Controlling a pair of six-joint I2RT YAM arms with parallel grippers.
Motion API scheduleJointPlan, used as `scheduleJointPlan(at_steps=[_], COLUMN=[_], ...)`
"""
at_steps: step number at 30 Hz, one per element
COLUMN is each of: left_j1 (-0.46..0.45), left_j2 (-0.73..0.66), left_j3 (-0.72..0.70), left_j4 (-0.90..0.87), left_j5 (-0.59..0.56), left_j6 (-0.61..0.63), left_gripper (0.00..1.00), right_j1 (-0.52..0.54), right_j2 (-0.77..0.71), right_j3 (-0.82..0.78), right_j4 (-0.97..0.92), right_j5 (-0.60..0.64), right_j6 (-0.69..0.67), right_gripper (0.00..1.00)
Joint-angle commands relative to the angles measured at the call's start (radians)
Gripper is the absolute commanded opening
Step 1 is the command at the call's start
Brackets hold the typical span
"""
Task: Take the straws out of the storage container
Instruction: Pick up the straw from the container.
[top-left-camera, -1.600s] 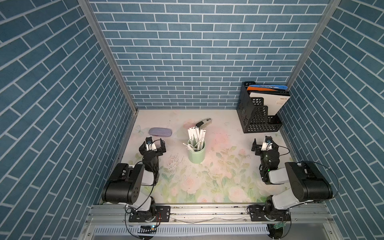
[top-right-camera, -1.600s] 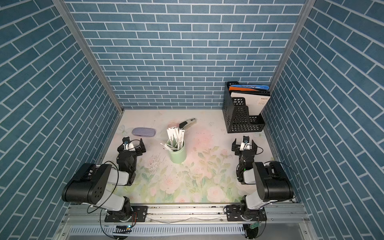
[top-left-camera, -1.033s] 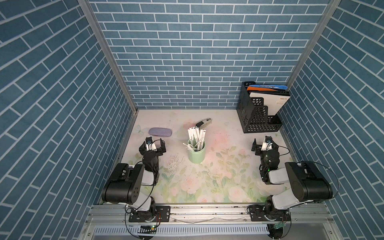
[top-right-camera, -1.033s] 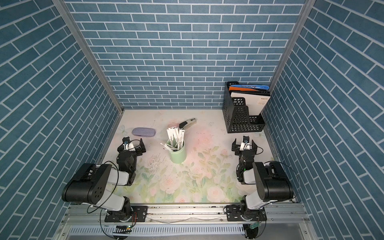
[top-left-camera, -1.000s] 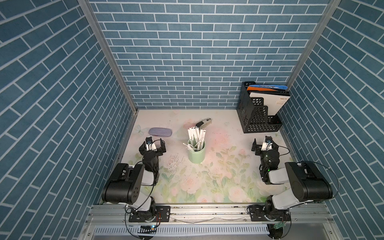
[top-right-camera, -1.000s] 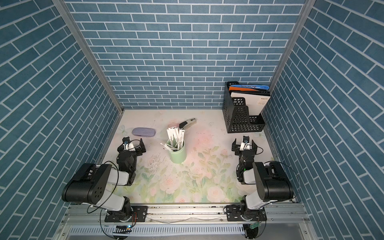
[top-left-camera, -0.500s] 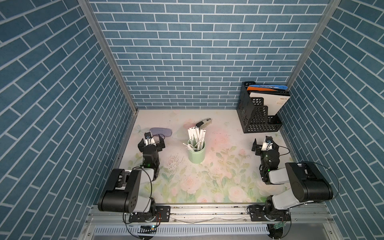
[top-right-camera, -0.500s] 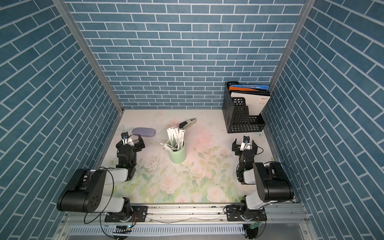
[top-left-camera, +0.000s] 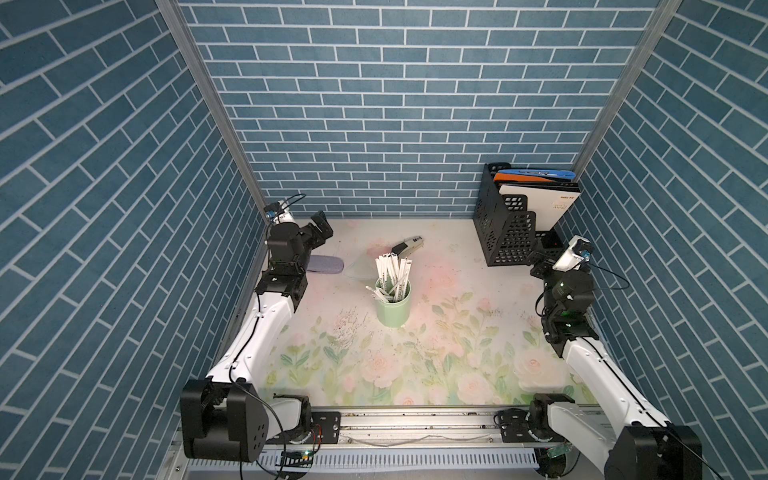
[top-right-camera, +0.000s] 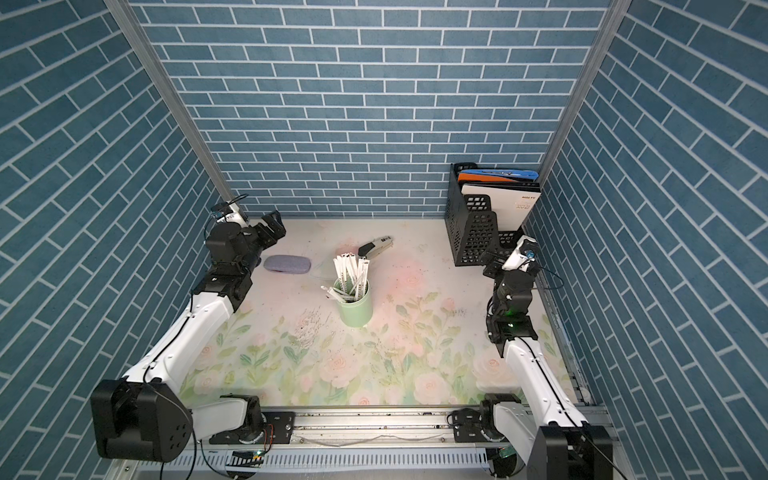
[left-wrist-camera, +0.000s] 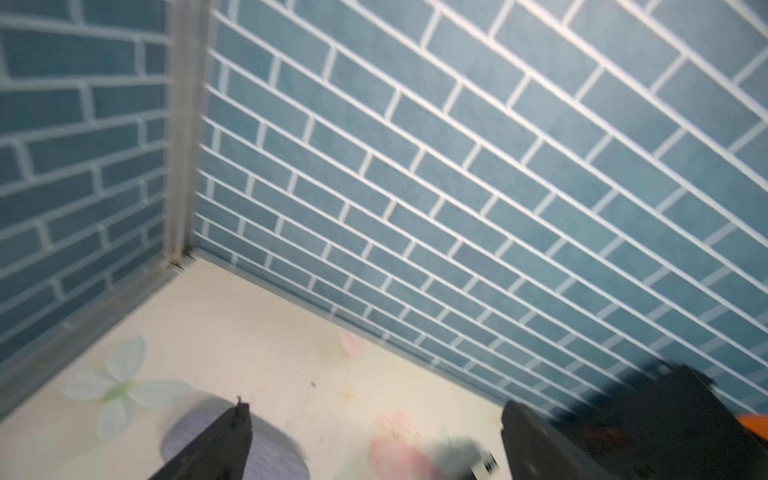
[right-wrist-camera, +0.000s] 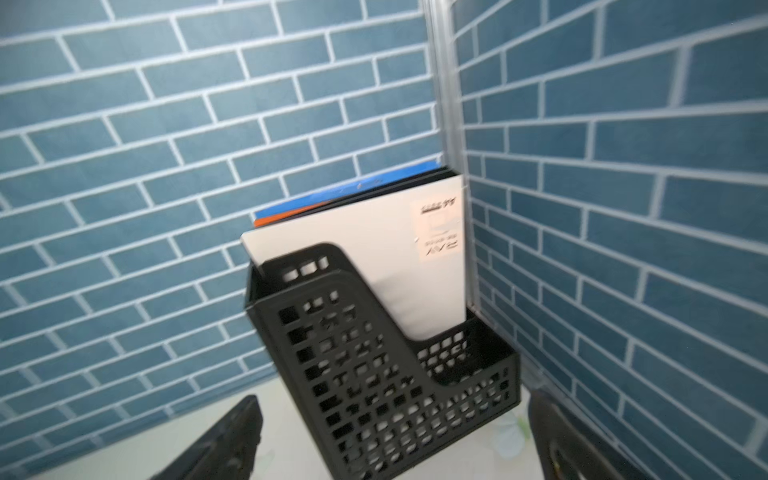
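Left fingers (left-wrist-camera: 216, 444) spread wide and empty near the lilac pouch (top-left-camera: 325, 264), right fingers (right-wrist-camera: 224, 436) wide and empty facing the black file holder (right-wrist-camera: 374, 374), straws (top-left-camera: 392, 276) upright in the mint storage container (top-left-camera: 392, 311) mid-worktop (top-left-camera: 457, 353), well apart from both

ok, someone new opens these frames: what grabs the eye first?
The mint-green cup mid-table, bristling with white wrapped straws, draws the eye first. Next comes the black file holder with folders in the back-right corner. The left gripper and right gripper hang open and empty, well off the cup.
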Motion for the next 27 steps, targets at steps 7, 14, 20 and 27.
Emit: scheduleJointPlan(at_steps=[7,14,20,27], left_j1=[-0.053,-0.058,-0.058,-0.058], left_j2=[-0.209,-0.255,-0.282,-0.268], left_j3=[-0.125,-0.122,-0.175,-0.174], left_j4=[-0.017,-0.119,-0.094,-0.106], left_j5=[0.138,0.117,0.114,0.118], left_j6=[0.094,0.191,0.142,0.132], left_gripper=[1.0,1.0,1.0,1.0], right_j1=[0.443,0.702,0.843,0.916], right_j2=[0.039,0.149,0.349,0.476], right_j3=[0.166,0.212,0.312,0.369], right_j4=[-0.384,-0.311,-0.285,-0.243], right_j5=[-0.095,-0.099,-0.087,-0.069], right_j6=[-0.004,0.041,0.043,0.057], right_gripper=[0.98,0.58,0.38,0.37])
